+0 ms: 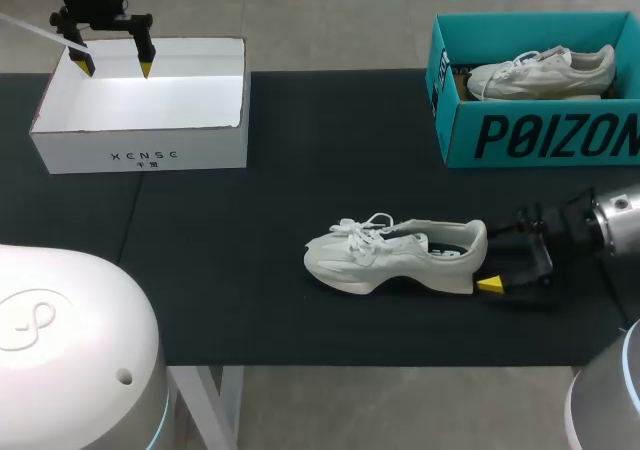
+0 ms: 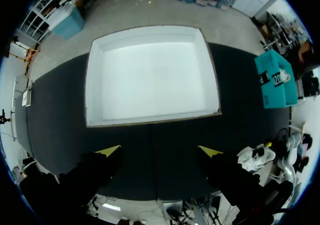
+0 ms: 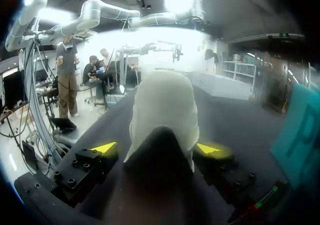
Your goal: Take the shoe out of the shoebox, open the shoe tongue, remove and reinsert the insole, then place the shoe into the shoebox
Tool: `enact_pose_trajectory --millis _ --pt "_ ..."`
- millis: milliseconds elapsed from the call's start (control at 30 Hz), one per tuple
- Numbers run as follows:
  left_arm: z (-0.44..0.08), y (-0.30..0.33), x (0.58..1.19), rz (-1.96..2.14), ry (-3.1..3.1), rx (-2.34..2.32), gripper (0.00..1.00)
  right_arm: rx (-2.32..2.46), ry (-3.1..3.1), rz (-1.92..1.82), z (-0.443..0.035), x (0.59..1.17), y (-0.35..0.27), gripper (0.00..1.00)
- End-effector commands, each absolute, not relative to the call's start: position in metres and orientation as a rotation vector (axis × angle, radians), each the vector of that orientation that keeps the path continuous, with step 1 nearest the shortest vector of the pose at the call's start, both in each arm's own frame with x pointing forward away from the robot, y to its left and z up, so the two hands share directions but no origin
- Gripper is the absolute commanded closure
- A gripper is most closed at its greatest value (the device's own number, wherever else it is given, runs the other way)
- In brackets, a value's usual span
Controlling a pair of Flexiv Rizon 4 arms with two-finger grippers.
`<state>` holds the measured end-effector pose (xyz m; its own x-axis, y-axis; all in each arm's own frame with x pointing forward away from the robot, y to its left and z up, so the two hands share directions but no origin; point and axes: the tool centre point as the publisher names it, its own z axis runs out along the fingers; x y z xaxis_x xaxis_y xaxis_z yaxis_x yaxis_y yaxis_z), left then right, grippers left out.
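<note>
**Heel straddled, grip not made**

My right gripper (image 3: 156, 148) stands open around the heel of the white lace-up sneaker (image 1: 395, 258), which lies on its sole on the black table mat (image 1: 250, 220), well apart from the teal cardboard shoebox (image 1: 540, 135). My left gripper (image 1: 116, 67) hangs open over the white open-topped box (image 1: 140, 150), too far off to steady anything. If one finger lands first, I expect the shoe to swivel, and the soft heel may slip out.

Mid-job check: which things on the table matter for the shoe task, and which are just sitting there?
Job: sneaker on the mat; right gripper around its heel; teal shoebox, probably.
Lying about: second sneaker inside the teal shoebox; empty white box; left gripper above it.
</note>
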<state>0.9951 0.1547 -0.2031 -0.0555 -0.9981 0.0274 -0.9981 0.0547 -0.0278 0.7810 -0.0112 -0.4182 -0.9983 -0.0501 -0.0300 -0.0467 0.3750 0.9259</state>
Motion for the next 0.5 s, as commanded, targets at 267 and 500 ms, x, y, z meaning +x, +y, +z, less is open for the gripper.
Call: enact_pose_trajectory --millis 267,500 --pt "-0.203 0.155 0.995 0.059 -2.282 2.160 0.00 0.085 -2.601 -1.753 -0.422 0.782 0.006 0.00" --pt "-0.203 0.155 0.995 0.059 -2.282 2.160 0.00 0.097 -2.604 -1.744 -0.424 0.786 0.014 0.00"
